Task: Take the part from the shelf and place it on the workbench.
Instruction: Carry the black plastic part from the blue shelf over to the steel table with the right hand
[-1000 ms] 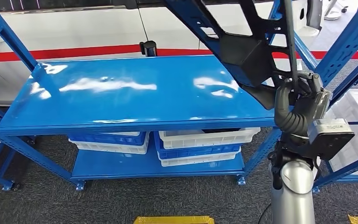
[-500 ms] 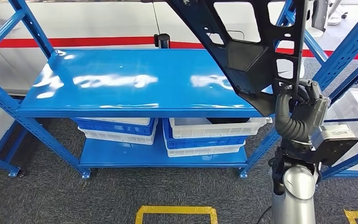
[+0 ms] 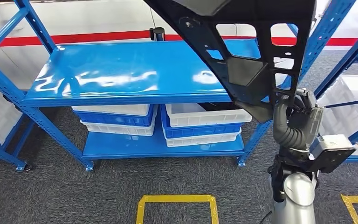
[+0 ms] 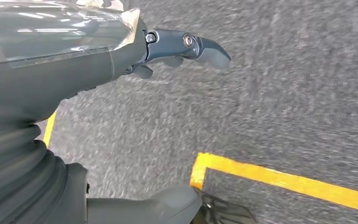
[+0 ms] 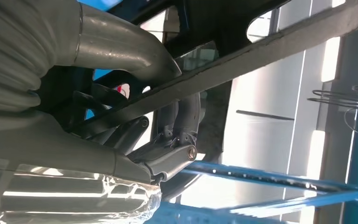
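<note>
Right hand (image 3: pixel 297 116), dark grey with a ribbed wrist cover, raised at the right of the head view; its fingers are wrapped around the lower edge of a large black plastic part (image 3: pixel 247 51), a flat frame with rectangular and triangular cut-outs. The right wrist view shows the fingers (image 5: pixel 135 133) curled over a grey bar of the part. The part is held up in the air, tilted, rising from the hand to the upper edge of the head view, in front of the blue metal shelf rack (image 3: pixel 121 74) and clear of its glossy middle shelf. Under that shelf, on the lower shelf, stand 2 stacks of blue and white plastic bins (image 3: pixel 200 126). Grey carpet (image 3: pixel 98 191) with yellow tape outlines (image 3: pixel 175 199) lies before the rack. Left hand (image 4: pixel 186 46) hangs over the carpet, fingers apart, holding nothing.
</note>
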Robot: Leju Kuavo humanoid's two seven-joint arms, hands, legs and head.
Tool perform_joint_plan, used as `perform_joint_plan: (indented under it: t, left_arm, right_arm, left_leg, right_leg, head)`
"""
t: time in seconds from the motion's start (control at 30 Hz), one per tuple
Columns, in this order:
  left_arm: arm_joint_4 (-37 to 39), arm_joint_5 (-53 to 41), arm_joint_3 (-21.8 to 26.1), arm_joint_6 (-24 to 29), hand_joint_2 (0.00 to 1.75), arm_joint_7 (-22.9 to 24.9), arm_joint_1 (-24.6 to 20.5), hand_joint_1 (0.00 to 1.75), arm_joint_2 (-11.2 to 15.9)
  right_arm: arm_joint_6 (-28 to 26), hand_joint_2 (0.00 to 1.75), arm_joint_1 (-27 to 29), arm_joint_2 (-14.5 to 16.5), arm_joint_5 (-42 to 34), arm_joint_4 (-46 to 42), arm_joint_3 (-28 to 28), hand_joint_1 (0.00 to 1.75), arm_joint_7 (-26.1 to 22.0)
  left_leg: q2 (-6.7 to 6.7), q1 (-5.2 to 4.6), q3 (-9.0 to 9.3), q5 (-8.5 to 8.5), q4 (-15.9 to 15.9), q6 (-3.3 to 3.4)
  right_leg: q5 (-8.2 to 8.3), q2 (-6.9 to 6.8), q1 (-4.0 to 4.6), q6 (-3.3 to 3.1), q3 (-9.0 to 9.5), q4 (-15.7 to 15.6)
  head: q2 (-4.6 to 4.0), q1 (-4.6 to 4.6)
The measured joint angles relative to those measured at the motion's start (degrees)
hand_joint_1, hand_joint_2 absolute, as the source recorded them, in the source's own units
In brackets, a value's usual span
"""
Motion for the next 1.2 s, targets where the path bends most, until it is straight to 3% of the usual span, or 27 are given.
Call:
perform_joint_plan:
  t: [0.03,0.07,0.1,0.13,0.2,0.27,0.33,0.4,0.47,0.53,0.57,0.6,0.63,0.67,0.73,0.77,0.83,0.9,0.93,0.97,1.03,1.07,1.1,1.13,1.2]
  left_arm:
    - [0.0,0.0,0.0,0.1,1.75,0.0,0.0,0.00,0.0]
    - [0.0,0.0,0.0,0.3,1.75,0.0,0.0,0.00,0.0]
    - [0.0,0.1,0.0,0.5,1.75,0.1,0.0,0.00,0.0]
    - [0.0,0.1,0.0,0.7,1.75,0.2,0.0,0.00,0.0]
    - [0.0,0.3,0.1,1.4,1.75,0.5,0.0,0.00,0.0]
    - [0.0,0.6,0.2,2.0,1.75,0.9,-0.1,0.00,-0.1]
    - [0.0,1.0,0.7,2.7,1.75,1.3,-0.1,0.00,-0.1]
    - [0.0,1.3,1.1,3.3,1.75,1.6,0.0,0.00,-0.3]
    - [0.0,1.6,1.4,3.8,1.75,1.9,0.0,0.00,-0.5]
    - [0.0,1.7,1.7,4.0,1.75,1.9,-0.1,0.00,-0.5]
    - [0.0,1.8,1.9,3.9,1.75,1.9,-0.1,0.00,-0.5]
    - [0.0,1.8,2.0,3.8,1.75,1.8,0.0,0.00,-0.5]
    - [0.0,1.7,2.1,3.5,1.75,1.6,0.0,0.00,-0.5]
    - [0.0,1.7,2.3,3.2,1.75,1.4,0.0,0.00,-0.5]
    - [0.0,1.4,2.4,2.6,1.75,1.0,0.0,0.00,-0.5]
    - [0.0,1.3,2.4,2.3,1.75,0.8,0.0,0.00,-0.5]
    - [0.0,0.9,2.4,1.9,1.75,0.5,0.0,0.00,-0.5]
    - [0.0,0.6,2.4,1.7,1.75,0.4,0.1,0.00,-0.4]
    - [0.0,0.5,2.4,1.6,1.75,0.4,0.1,0.00,-0.3]
    - [0.0,0.5,2.4,1.6,1.75,0.4,0.2,0.00,-0.3]
    - [0.0,0.3,2.4,1.7,1.75,0.4,0.2,0.00,-0.3]
    - [0.0,0.2,2.4,1.7,1.75,0.4,0.2,0.00,-0.3]
    - [0.0,0.1,2.4,1.7,1.75,0.3,0.2,0.00,-0.3]
    - [0.0,0.0,2.4,1.7,1.75,0.3,0.3,0.00,-0.3]
    - [0.0,-0.1,2.4,1.6,1.75,0.2,0.2,0.00,-0.3]
  right_arm:
    - [0.0,1.75,0.5,0.0,-0.1,0.0,0.0,1.75,-0.2]
    - [0.0,1.75,1.0,0.0,-0.3,0.0,0.0,1.75,-0.3]
    - [0.0,1.75,1.6,0.0,-0.5,0.0,0.0,1.75,-0.4]
    - [0.0,1.75,2.2,0.0,-0.6,0.0,0.0,1.75,-0.6]
    - [-0.1,1.75,3.3,0.1,-0.8,0.0,0.0,1.75,-0.9]
    - [-0.1,1.75,3.8,0.3,-0.8,-0.1,-0.1,1.75,-1.1]
    - [0.0,1.75,4.0,0.7,-0.8,-0.2,-0.2,1.75,-1.2]
    - [0.3,1.75,4.1,1.1,-0.8,-0.1,-0.2,1.75,-1.2]
    - [0.6,1.75,4.2,1.2,-0.7,-0.1,-0.2,1.75,-1.1]
    - [0.6,1.75,4.2,1.4,-0.4,-0.1,-0.1,1.75,-1.0]
    - [0.6,1.75,4.2,1.4,-0.2,-0.1,-0.1,1.75,-0.9]
    - [0.4,1.75,4.2,1.4,0.1,-0.1,-0.1,1.75,-0.8]
    - [0.1,1.75,4.2,1.4,0.4,0.0,-0.1,1.75,-0.7]
    - [-0.3,1.75,4.2,1.4,0.6,0.0,-0.1,1.75,-0.6]
    - [-1.0,1.75,4.2,1.4,0.8,-0.1,-0.2,1.75,-0.4]
    - [-1.3,1.75,4.2,1.4,0.9,-0.1,-0.2,1.75,-0.3]
    - [-2.0,1.75,4.4,1.3,0.8,-0.3,-0.6,1.75,-0.2]
    - [-2.7,1.75,4.6,1.1,0.7,-0.4,-1.2,1.75,-0.2]
    - [-2.9,1.75,4.7,1.0,0.5,-0.4,-1.4,1.75,-0.2]
    - [-3.1,1.75,4.7,0.9,0.3,-0.4,-1.7,1.75,-0.2]
    - [-3.4,1.75,4.7,0.8,-0.1,-0.3,-2.1,1.75,-0.2]
    - [-3.4,1.75,4.7,0.8,-0.2,-0.2,-2.3,1.75,-0.2]
    - [-3.5,1.75,4.7,0.7,-0.4,0.0,-2.5,1.75,-0.2]
    - [-3.5,1.75,4.7,0.7,-0.5,0.1,-2.7,1.75,-0.2]
    - [-3.6,1.75,4.7,0.6,-0.6,0.3,-2.9,1.75,-0.2]
  left_leg:
    - [0.00,0.19,-0.95,-2.51,3.8,-0.36]
    - [0.02,0.37,-1.53,-3.90,7.0,-0.69]
    - [0.03,0.58,-1.40,-4.02,8.8,-0.95]
    - [0.04,0.79,-0.25,-3.02,8.6,-1.12]
    - [0.05,1.18,4.84,-0.68,2.4,-1.29]
    - [-0.10,1.09,9.31,-0.49,-4.5,-1.06]
    - [-0.27,0.64,10.03,-0.85,-6.4,-0.38]
    - [-0.14,0.46,9.26,0.02,-6.6,0.88]
    - [0.08,0.47,8.25,1.28,-7.0,2.21]
    - [0.16,0.36,6.86,2.45,-7.0,2.87]
    - [0.19,0.26,6.07,3.07,-7.0,2.98]
    - [0.21,0.18,5.24,3.67,-7.0,3.01]
    - [0.22,0.12,4.42,4.28,-6.9,2.98]
    - [0.22,0.08,3.63,4.88,-6.9,2.87]
    - [0.17,-0.03,2.39,6.00,-6.7,2.43]
    - [0.17,-0.11,1.98,6.53,-6.7,2.14]
    - [0.20,-0.18,1.61,7.56,-6.8,1.52]
    - [0.09,-0.01,1.35,7.97,-6.8,0.85]
    - [0.05,0.12,0.95,6.89,-6.0,0.53]
    - [-0.01,0.24,0.31,4.85,-4.3,0.23]
    - [0.01,0.48,-1.46,-0.86,2.2,-0.28]
    - [0.01,0.55,-2.19,-2.85,5.9,-0.51]
    - [0.02,0.61,-2.38,-3.66,8.5,-0.70]
    - [0.03,0.68,-1.73,-3.33,9.3,-0.81]
    - [0.04,0.88,2.45,-0.91,4.8,-0.74]
  right_leg:
    - [0.55,-0.02,0.02,-0.11,-0.69,0.1]
    - [1.07,-0.04,0.04,-0.02,-1.45,0.2]
    - [1.50,-0.05,0.02,0.14,-2.22,0.5]
    - [1.85,-0.07,-0.04,0.34,-2.97,0.8]
    - [2.35,-0.08,-0.19,0.81,-4.36,1.6]
    - [2.86,-0.08,-0.11,1.47,-5.43,2.3]
    - [3.59,-0.06,-0.01,2.45,-5.97,2.5]
    - [3.88,0.05,0.05,3.29,-6.51,2.7]
    - [1.31,0.19,0.08,3.07,-8.09,5.5]
    - [-3.46,0.24,0.03,2.26,-10.38,12.3]
    - [-5.12,0.25,0.05,2.15,-11.12,15.8]
    - [-5.76,0.26,0.07,2.33,-11.18,18.1]
    - [-5.35,0.26,0.10,2.74,-10.31,18.5]
    - [-4.27,0.26,0.10,3.22,-8.44,17.0]
    - [-2.82,0.26,0.16,3.54,-2.37,9.2]
    - [-2.94,0.31,0.29,3.33,0.42,5.1]
    - [-3.75,0.42,0.63,2.74,2.91,0.4]
    - [-3.25,0.38,0.45,2.06,2.26,0.1]
    - [-2.77,0.31,0.23,1.48,2.05,0.2]
    - [-2.21,0.21,0.01,0.89,1.76,0.1]
    - [-1.14,0.11,-0.03,0.16,0.92,0.2]
    - [-0.69,0.07,0.04,0.12,0.29,0.3]
    - [-0.31,0.05,0.08,0.22,-0.39,0.6]
    - [-0.03,0.03,0.08,0.37,-1.11,0.9]
    - [0.29,0.03,0.04,0.71,-2.41,1.8]
  head:
    - [0.00,-0.07]
    - [0.00,-0.08]
    - [0.00,-0.08]
    - [0.00,-0.09]
    - [0.00,-0.09]
    - [0.00,-0.06]
    - [0.00,-0.03]
    - [0.00,-0.05]
    - [0.00,0.10]
    - [0.00,0.33]
    - [0.00,0.38]
    - [0.00,0.39]
    - [0.00,0.40]
    - [0.00,0.41]
    - [0.00,0.43]
    - [0.00,0.34]
    - [0.00,0.20]
    - [0.00,0.12]
    - [0.00,0.04]
    - [0.00,-0.07]
    - [0.00,-0.27]
    - [0.00,-0.28]
    - [0.00,-0.28]
    - [0.00,-0.31]
    - [0.00,-0.31]
